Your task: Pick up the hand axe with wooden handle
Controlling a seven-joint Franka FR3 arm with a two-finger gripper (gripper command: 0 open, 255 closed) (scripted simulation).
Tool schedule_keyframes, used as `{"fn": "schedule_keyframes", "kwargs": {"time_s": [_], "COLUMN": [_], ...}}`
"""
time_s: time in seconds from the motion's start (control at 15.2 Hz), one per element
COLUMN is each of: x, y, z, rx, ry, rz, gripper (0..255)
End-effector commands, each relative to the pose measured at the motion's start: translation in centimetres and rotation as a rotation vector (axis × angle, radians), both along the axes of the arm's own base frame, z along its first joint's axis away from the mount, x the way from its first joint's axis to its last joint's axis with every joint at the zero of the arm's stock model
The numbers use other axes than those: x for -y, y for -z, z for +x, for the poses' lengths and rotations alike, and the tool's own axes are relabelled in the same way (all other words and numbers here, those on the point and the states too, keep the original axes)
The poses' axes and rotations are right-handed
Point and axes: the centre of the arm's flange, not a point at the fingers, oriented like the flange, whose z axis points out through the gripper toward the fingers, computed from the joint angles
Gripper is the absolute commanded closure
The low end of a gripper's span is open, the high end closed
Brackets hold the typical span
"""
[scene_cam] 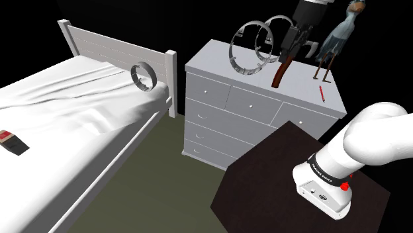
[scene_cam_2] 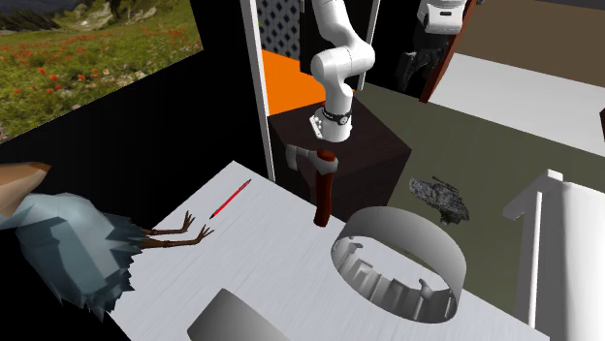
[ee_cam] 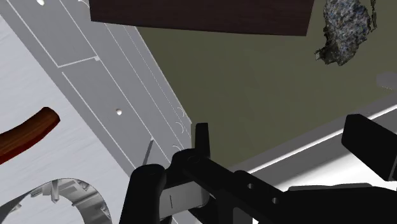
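The hand axe (scene_cam: 281, 73) has a dark red-brown wooden handle and a grey head. It stands nearly upright on the white dresser top (scene_cam: 218, 63), head up, handle end down. The second exterior view has the axe (scene_cam_2: 325, 189) between a red pencil and a grey ring. My gripper (scene_cam_2: 407, 73) hangs higher than the axe head and off to that view's right, apart from it. From the shoulder camera the gripper (scene_cam: 289, 54) overlaps the axe's upper end and hides the head. At the wrist the gripper (ee_cam: 286, 143) is open with nothing between its fingers, and the handle end (ee_cam: 28, 135) lies well off to one side.
Two grey rings (scene_cam: 248, 49) stand on the dresser beside the axe, the near ring (scene_cam_2: 398, 257) close to it. A bird figurine (scene_cam: 337, 36) and red pencil (scene_cam: 321, 93) sit on the other side. A bed (scene_cam: 66, 112) lies left; the dark stand (scene_cam: 265, 179) fronts the dresser.
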Motion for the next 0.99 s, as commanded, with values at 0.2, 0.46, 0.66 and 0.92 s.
{"fn": "schedule_keyframes", "kwargs": {"time_s": [0.2,0.46,0.66,0.92], "x": [3.8,8.8,12.5,17.4], "y": [0.2,0.5,0.7,0.9], "z": [0.6,1.6,2.4,3.8], "rx": [0.002,0.004,0.006,0.008], "ry": [-0.03,-0.071,-0.101,-0.142], "rz": [-0.008,-0.018,-0.026,-0.036], "gripper": [0,0,0,0]}}
